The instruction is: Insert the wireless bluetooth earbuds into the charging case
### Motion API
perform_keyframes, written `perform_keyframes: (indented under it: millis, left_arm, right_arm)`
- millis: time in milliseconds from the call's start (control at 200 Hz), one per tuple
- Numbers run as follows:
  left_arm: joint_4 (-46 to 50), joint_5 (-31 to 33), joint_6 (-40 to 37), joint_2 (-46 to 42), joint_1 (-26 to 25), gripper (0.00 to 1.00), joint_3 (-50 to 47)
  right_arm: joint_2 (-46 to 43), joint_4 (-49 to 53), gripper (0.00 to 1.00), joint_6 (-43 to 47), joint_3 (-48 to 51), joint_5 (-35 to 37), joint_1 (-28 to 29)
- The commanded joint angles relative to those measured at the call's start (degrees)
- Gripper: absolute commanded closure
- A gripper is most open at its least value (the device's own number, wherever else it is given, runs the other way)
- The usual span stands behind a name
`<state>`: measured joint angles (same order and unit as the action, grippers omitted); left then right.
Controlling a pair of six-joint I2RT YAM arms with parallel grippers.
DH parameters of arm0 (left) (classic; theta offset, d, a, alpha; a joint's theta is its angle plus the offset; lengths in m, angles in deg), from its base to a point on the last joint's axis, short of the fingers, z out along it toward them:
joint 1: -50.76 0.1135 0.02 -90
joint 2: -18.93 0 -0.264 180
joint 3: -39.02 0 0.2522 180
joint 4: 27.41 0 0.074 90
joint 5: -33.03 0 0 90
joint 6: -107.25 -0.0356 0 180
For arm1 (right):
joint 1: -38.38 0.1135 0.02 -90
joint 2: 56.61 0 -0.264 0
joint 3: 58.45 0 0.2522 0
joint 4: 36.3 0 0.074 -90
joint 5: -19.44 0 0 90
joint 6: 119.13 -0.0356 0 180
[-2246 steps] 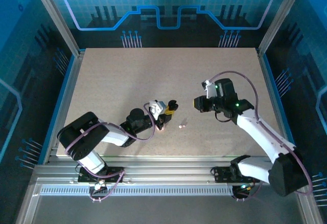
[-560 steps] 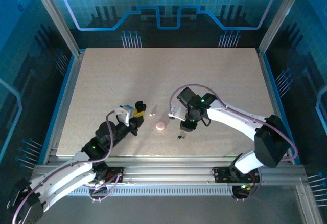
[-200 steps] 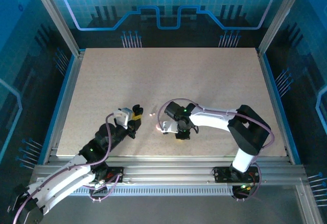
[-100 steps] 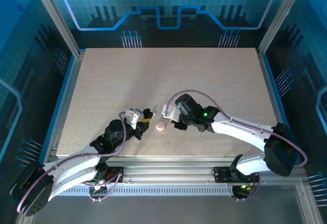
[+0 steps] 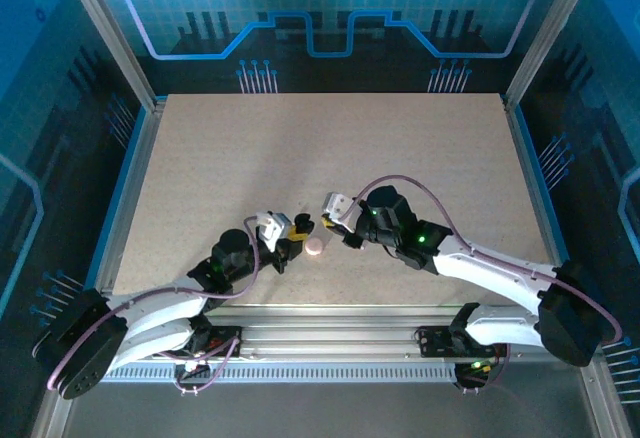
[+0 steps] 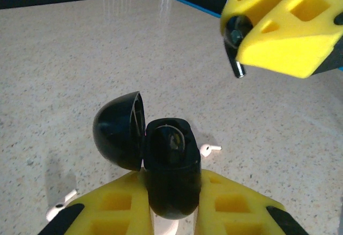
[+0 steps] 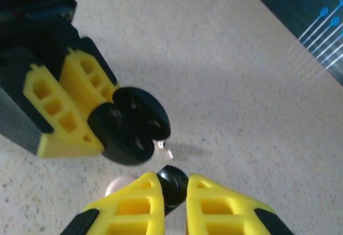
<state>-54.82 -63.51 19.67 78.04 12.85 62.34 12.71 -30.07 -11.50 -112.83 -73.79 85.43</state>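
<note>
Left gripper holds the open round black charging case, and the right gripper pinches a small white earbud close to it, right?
No. The small earbud pinched in the right gripper is black, not white; the right wrist view shows it. The left gripper does hold the open round black charging case.

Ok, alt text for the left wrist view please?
The left end effector grips an open black charging case, lid at left. Upper right, the right end effector pinches a black earbud; a whitish earbud lies on the table right of the case, another lower left.

black charging case [image 6: 169,176] open; black earbud [image 7: 171,182] near it; white earbud [image 6: 210,149] nearby.
</note>
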Motion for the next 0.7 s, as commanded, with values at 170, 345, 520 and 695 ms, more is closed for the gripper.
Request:
perform_keyframes:
  millis: [170,345,520,695]
  left_arm:
    - [-5.8,-2.9,-0.5,0.3,0.2,0.92,2.8]
    - [-5.6,-2.9,-0.3,-0.8,0.1,0.92,3.1]
    - [-5.6,-2.7,0.0,-1.7,0.1,0.92,3.3]
    - [-6.0,-2.2,0.5,-2.5,0.1,0.92,3.3]
  right_arm:
    - [2.7,-15.3,0.88,-6.7,1.9,-6.7,-0.8]
    - [3.9,-19.2,0.88,-8.3,2.3,-7.8,-1.1]
    - [4.5,-20.8,0.88,-9.3,2.6,-8.5,-1.7]
    - [4.8,-21.2,0.88,-9.6,3.1,-8.9,-1.8]
